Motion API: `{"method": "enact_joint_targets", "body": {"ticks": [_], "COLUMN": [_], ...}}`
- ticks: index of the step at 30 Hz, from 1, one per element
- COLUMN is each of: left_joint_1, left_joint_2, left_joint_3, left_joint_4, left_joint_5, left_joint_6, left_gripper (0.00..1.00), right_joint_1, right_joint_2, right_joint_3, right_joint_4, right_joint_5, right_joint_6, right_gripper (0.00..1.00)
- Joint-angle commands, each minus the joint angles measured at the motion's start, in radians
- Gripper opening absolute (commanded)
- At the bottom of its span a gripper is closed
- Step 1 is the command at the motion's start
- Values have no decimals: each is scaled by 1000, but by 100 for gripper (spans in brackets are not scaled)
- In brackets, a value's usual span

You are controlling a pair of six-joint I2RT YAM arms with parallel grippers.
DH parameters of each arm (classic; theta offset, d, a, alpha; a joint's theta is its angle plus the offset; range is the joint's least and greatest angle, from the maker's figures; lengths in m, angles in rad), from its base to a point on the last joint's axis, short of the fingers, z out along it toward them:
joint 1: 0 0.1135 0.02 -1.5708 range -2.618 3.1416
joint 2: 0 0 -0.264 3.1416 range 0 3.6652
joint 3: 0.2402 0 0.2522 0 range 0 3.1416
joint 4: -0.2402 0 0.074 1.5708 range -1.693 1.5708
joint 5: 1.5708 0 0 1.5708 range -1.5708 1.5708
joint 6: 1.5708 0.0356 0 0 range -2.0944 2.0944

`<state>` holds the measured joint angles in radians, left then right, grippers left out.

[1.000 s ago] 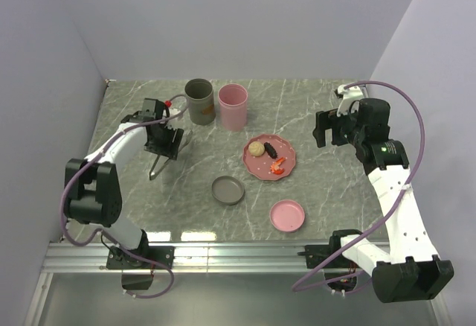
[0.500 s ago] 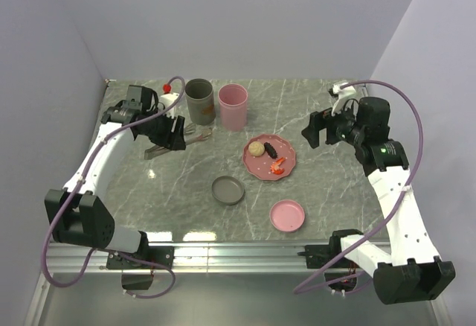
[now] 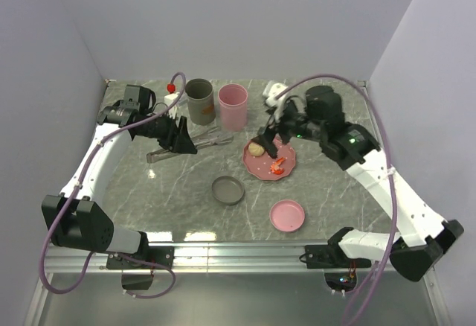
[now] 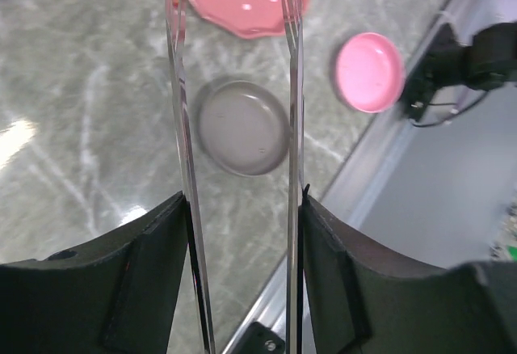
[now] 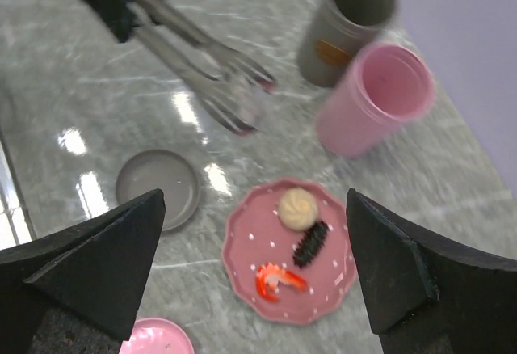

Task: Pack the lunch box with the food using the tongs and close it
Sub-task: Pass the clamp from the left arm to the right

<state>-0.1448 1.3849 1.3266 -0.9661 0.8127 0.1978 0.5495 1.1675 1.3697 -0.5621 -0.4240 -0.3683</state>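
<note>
My left gripper [image 3: 178,137] is shut on the tongs [image 3: 210,139], held off the table with their tips pointing right toward the pink plate [image 3: 260,164]. In the left wrist view the tongs' two arms [image 4: 292,128] run between my fingers [image 4: 145,281]. The food lies on the plate: a beige ball [image 5: 297,208], a dark oblong piece [image 5: 311,243] and a red-orange shrimp [image 5: 275,280]. My right gripper [image 3: 269,138] hovers wide open above the plate, holding nothing. The lunch box's grey cup [image 3: 199,100] and pink cup [image 3: 232,106] stand upright and uncovered behind.
A grey lid [image 3: 227,190] lies on the marble table in front of the plate. A pink lid [image 3: 287,215] lies further right, near the metal front rail [image 3: 238,248]. Walls close in the table at the back and on both sides.
My right arm has swung left from the table's right side to above the plate. My left gripper has lifted the tongs and turned them to point right.
</note>
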Motion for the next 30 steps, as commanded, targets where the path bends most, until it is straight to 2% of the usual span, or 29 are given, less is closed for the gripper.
{"method": "enact_joint_targets", "body": {"ticks": [1,7,13,30], "left_joint_1": [-6,-29,-48,-78], "left_joint_2": [-14,-1,-9,-21], "left_joint_3": [37,40,33,25], "left_joint_4": [-26,-74,-85,-187], "left_joint_5": [129,161,164,238], "left_joint_6": [31,75,83,173], "left_gripper": [59,59,59,58], "right_joint_1": [139,364,483,526], "right_joint_2": [35,98,158,279], "right_joint_3": [45,35,11,37], "right_joint_4": [-30,-30,42,110], "right_joint_5": [65,215,338,358], "right_joint_6": [-139,-283,-368,-419], "right_gripper": [100,100,100,98]}}
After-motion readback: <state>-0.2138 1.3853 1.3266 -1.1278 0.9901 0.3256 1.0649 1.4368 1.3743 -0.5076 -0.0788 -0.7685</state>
